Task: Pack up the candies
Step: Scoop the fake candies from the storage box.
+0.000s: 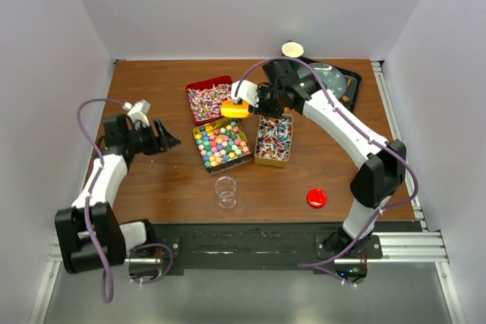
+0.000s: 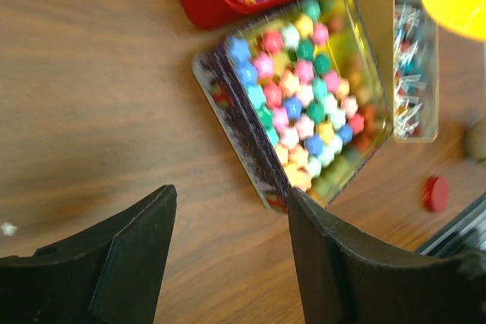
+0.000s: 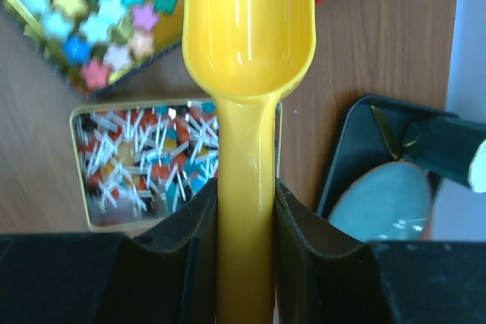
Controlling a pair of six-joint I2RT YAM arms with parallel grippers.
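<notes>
The candies lie in three open tins: star-shaped pieces (image 1: 222, 144) in the middle, pink-white twists (image 1: 209, 100) in a red tin behind, and red, blue and orange lollipops in a gold tin on the right. My right gripper (image 3: 247, 202) is shut on the handle of a yellow scoop (image 3: 247, 28), whose empty bowl hangs over the gap between the tins (image 1: 235, 109). My left gripper (image 1: 163, 136) stands open over bare wood, left of the star tin (image 2: 304, 96), with nothing between its fingers (image 2: 137, 248).
A clear glass jar (image 1: 225, 191) stands in front of the star tin. A red round lid (image 1: 317, 198) lies at the front right. A black tray with a glass bowl (image 1: 330, 81) and a dark green cup (image 1: 292, 49) sit at the back right.
</notes>
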